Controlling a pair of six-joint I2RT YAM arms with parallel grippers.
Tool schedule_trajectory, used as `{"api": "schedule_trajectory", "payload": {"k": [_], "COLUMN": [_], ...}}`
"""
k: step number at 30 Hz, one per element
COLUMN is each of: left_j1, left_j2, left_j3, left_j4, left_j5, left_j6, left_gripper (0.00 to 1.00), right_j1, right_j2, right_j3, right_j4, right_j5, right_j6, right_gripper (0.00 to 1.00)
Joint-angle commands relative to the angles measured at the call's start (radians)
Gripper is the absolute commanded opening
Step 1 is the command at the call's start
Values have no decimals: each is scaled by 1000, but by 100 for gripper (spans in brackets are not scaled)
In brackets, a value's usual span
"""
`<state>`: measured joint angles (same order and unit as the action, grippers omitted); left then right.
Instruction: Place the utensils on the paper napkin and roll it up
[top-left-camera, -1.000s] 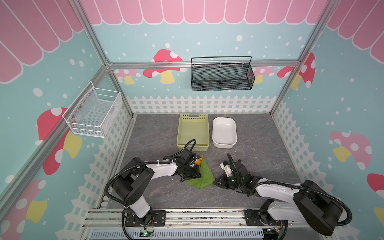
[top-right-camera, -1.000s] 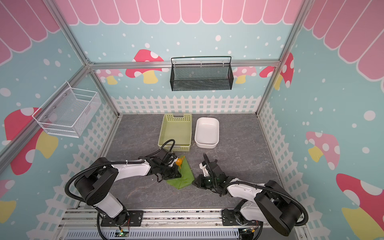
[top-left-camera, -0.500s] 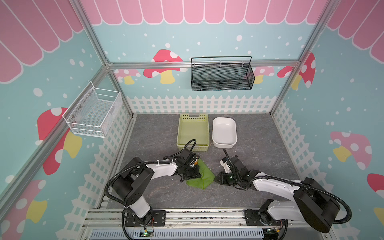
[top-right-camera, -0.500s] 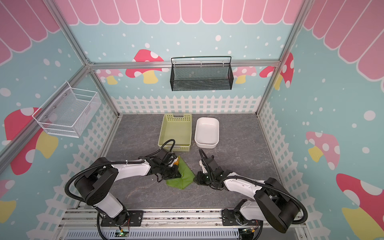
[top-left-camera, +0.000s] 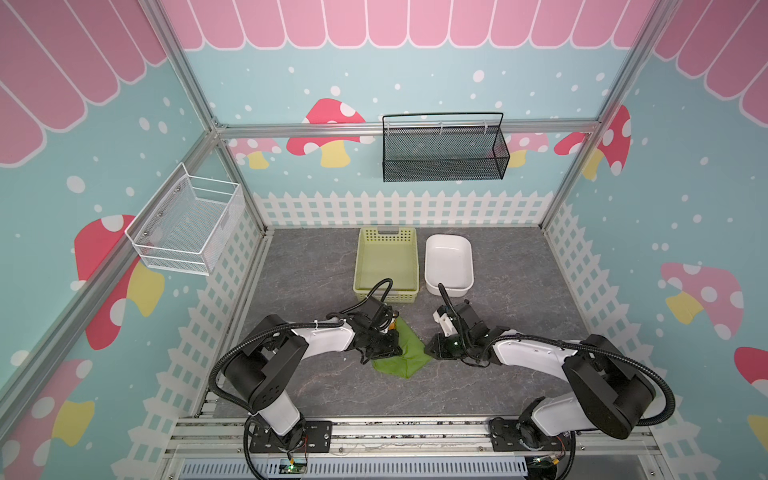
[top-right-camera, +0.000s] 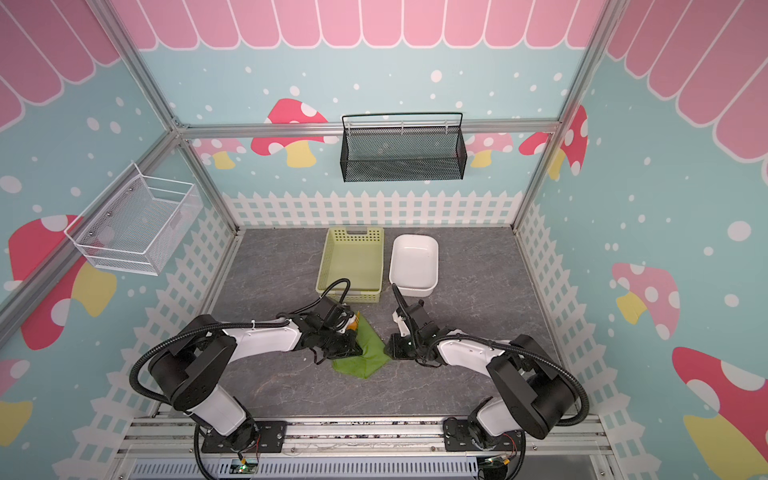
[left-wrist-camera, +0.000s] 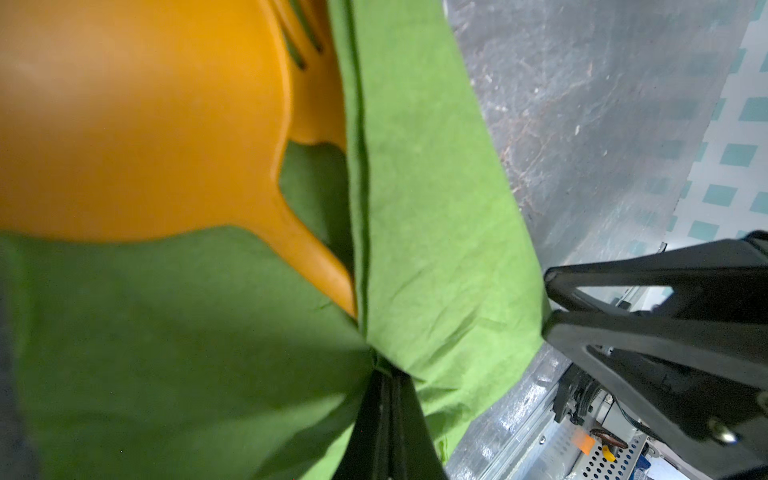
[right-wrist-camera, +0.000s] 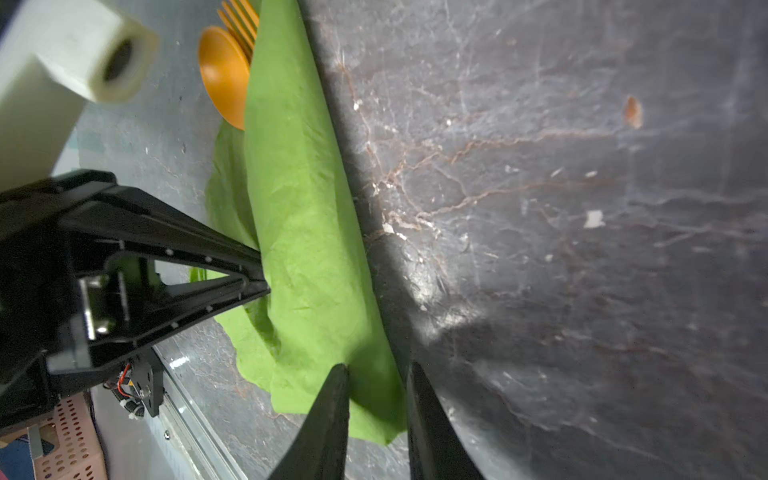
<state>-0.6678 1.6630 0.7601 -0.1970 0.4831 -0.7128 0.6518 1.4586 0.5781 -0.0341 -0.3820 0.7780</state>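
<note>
The green paper napkin (top-left-camera: 406, 354) (top-right-camera: 366, 356) lies folded over the orange utensils in front of the basket. A spoon bowl (left-wrist-camera: 137, 124) (right-wrist-camera: 222, 75) and fork tines (left-wrist-camera: 316, 104) (right-wrist-camera: 239, 16) stick out at its far end; the knife is hidden. My left gripper (left-wrist-camera: 384, 372) (top-left-camera: 384, 350) is shut, pinching a fold of the napkin on its left side. On the other side my right gripper (right-wrist-camera: 376, 370) (top-left-camera: 432, 352) stands low, jaws slightly apart, with the napkin's (right-wrist-camera: 299, 208) right edge between them.
A pale yellow-green perforated basket (top-left-camera: 388, 233) and a white dish (top-left-camera: 449, 287) stand just behind the napkin. A black wire basket (top-left-camera: 444, 149) hangs on the back wall. A white wire basket (top-left-camera: 187, 228) hangs on the left wall.
My right gripper has moved forward along the napkin's right edge, and its jaws have parted a little. The left gripper has stayed pinched on the napkin.
</note>
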Motion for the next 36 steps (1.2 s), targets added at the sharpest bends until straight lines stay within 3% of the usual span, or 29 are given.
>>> {"api": "schedule_trajectory", "payload": {"k": [1,9,16,21,25,31,36], "left_j1": [7,5,4,5,5,5,5], "left_j2": [12,4,3,4,11,24,33], "left_j3": [8,5,5,12,26,41,45], "left_j4": [-59,-68,-100,-139,-163,-170,-164], "left_j5": [-27,-28,-8,-7,-9,-1,9], "left_j6": [21,25,55,96,125,141,145], "left_gripper": [7,7,7,7,7,7,7], "right_j1": [-5,9,87,129,135,135,135], "right_j2": [18,-57,-129,-149,-153,-239,-209], "right_j3": [-12,-121,-245,-259,-251,-152,-114], "right_j4": [16,87,183,234,240,-8,31], "right_j5": [-48,-90,-69,-57,-62,72,-14], "right_j6": [-33,66,250,313,315,226,166], "right_gripper": [23,5,2,3,3,12,11]}}
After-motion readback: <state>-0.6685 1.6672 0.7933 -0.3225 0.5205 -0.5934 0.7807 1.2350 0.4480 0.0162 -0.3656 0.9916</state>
